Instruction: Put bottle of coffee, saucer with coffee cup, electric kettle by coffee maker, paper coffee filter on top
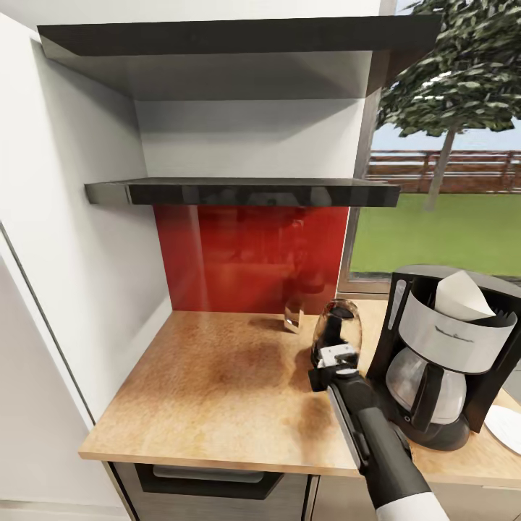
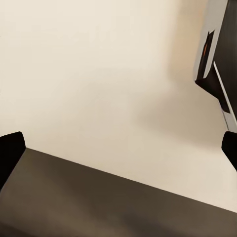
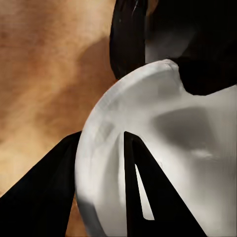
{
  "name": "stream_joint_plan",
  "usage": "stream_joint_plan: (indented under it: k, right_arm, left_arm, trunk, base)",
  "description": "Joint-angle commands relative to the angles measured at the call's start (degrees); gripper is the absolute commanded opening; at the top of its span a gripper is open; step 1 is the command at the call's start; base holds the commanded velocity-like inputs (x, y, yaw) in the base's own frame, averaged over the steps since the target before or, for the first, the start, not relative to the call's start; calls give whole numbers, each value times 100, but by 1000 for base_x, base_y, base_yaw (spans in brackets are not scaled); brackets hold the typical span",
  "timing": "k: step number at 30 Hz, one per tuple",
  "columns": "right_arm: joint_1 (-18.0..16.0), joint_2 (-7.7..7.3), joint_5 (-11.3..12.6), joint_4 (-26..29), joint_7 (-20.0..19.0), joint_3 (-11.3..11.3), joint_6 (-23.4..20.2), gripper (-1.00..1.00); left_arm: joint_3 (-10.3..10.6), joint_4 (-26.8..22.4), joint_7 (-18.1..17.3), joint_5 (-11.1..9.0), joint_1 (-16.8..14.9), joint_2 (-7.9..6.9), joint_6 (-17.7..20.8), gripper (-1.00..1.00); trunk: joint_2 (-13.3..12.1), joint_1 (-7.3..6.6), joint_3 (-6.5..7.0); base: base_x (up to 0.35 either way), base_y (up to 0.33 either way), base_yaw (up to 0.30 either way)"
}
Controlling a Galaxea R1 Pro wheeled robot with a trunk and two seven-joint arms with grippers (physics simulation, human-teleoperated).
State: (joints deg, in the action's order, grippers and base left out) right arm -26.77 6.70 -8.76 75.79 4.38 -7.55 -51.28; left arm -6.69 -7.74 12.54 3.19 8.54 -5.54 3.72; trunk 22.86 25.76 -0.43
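The black and silver coffee maker (image 1: 441,354) stands on the wooden countertop (image 1: 210,383) at the right, with a white paper filter (image 1: 463,295) sticking out of its top. Just to its left is the electric kettle (image 1: 339,324), clear-bodied with a dark handle. My right gripper (image 1: 335,356) is shut on it from the near side. In the right wrist view the kettle's pale rounded part (image 3: 168,133) sits between the dark fingers (image 3: 47,192). Whether the kettle rests on the counter I cannot tell. A white saucer (image 1: 506,427) peeks in beside the coffee maker. My left gripper (image 2: 119,150) is open, facing a plain beige surface.
A small clear glass object (image 1: 292,316) stands near the red backsplash (image 1: 253,253). Two dark shelves (image 1: 253,192) hang above the counter. A white wall panel (image 1: 65,239) closes the left side, and a window (image 1: 441,217) lies behind the coffee maker.
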Motion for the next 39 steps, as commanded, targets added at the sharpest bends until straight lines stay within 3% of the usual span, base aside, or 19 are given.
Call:
stream_joint_plan:
  k: [1, 4, 7, 26, 39]
  right_arm:
    - [-3, -1, -54, 24, 3, -74, -33, -100]
    - [-3, 1, -48, 79, 2, -364, -38, -100]
    - [-3, -1, -41, 91, 2, -438, -40, -100]
    - [-3, 2, -29, 103, 2, -466, -39, -100]
    - [-3, -2, -29, 94, 2, -466, -31, -100]
  left_arm:
    - [-37, -25, 2, 34, 8, 4, 40, 100]
    - [-23, -25, 2, 40, 8, 8, 41, 100]
    - [-20, -26, 2, 41, 8, 14, 41, 100]
    - [-69, -33, 2, 19, 8, 6, 48, 100]
    - [-70, -34, 10, 15, 8, 0, 65, 100]
  trunk:
    - [6, 3, -5]
    - [6, 3, -5]
    - [6, 3, -5]
    - [6, 3, -2]
    - [6, 3, 58]
  base:
    - [0, 0, 0]
    - [-50, -72, 0]
    - [-157, -185, 0]
    - [-248, -176, 4]
    - [-282, -80, 218]
